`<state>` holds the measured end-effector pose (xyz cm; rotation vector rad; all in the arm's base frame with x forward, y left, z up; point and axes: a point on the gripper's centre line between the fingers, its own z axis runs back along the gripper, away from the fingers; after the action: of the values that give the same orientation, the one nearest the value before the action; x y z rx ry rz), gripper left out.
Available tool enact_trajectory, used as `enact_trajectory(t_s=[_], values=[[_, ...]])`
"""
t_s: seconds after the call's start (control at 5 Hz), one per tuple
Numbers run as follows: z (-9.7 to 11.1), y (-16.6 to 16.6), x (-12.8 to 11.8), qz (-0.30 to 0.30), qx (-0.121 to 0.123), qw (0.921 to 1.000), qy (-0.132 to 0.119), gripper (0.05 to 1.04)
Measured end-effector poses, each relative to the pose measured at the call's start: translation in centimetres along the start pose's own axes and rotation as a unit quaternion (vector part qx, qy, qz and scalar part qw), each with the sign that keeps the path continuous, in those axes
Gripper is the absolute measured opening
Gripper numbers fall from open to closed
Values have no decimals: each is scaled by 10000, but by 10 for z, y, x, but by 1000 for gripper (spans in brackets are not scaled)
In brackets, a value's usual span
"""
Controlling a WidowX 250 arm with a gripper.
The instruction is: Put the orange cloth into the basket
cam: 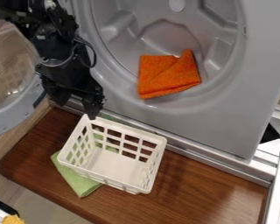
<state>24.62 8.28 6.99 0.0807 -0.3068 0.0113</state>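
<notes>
The black gripper (77, 106) hangs at the upper left, its fingers apart with nothing between them. It is just above and beside the far left corner of the white basket (120, 167), left of and lower than the orange cloth. Folded and rumpled, the orange cloth (166, 75) lies in the round opening of the grey machine, over the lower part of its rim. The basket stands upright on the brown wooden surface, with its lattice walls around a bare floor.
A green cloth (78, 178) lies partly under the basket on the wooden board (206, 188). The grey machine (195, 122) rises behind, with its round door (19, 109) swung out at left. Metal rails (277, 175) run along the right edge. Something yellow (12, 219) is at bottom left.
</notes>
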Motion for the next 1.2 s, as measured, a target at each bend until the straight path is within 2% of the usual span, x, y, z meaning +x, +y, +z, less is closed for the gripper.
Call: enact_trajectory(t_s=[0.2, 0.4, 0.6, 0.8, 1.2], values=[[-4, -1, -3, 1, -34, 10000, 86, 1001], [-3, -7, 9, -134, -146, 9998, -60, 1001], [-10, -17, 29, -548, -274, 9980, -163, 1001], [-20, -35, 53, -1066, -480, 9928, -250, 1001], [-45, -60, 88, -1589, -807, 9831, -420, 1001]])
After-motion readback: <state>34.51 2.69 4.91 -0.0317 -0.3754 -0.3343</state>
